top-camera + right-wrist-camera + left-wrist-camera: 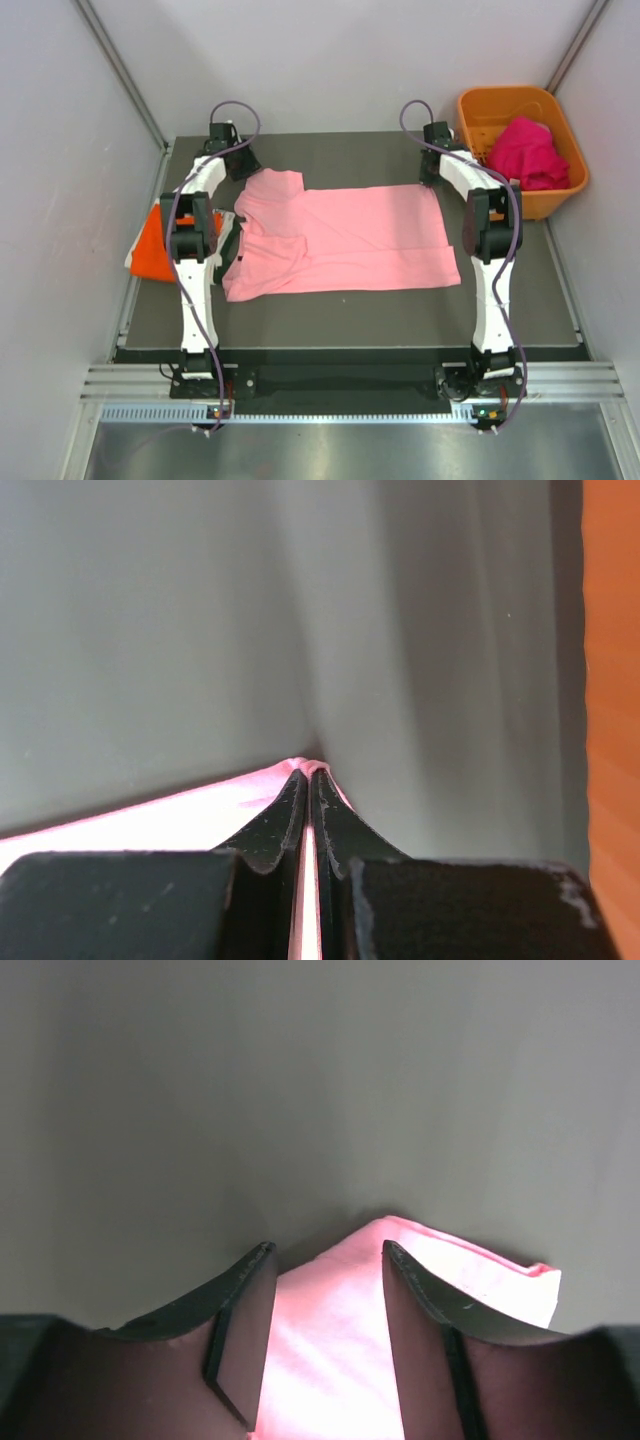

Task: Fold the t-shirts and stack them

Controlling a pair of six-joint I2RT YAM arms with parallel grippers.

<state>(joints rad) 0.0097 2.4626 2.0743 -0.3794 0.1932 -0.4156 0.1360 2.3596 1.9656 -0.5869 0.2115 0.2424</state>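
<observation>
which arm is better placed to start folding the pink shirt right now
Right, probably. The right hand is shut on the far right corner of the pink t-shirt, ready to lift. The left hand hangs open over the far left edge, cloth between its fingers but not gripped.

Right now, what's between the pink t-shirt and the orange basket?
Top view: the right arm, its right gripper shut on the light pink t-shirt's far corner, and a strip of bare table before the orange basket.
</observation>
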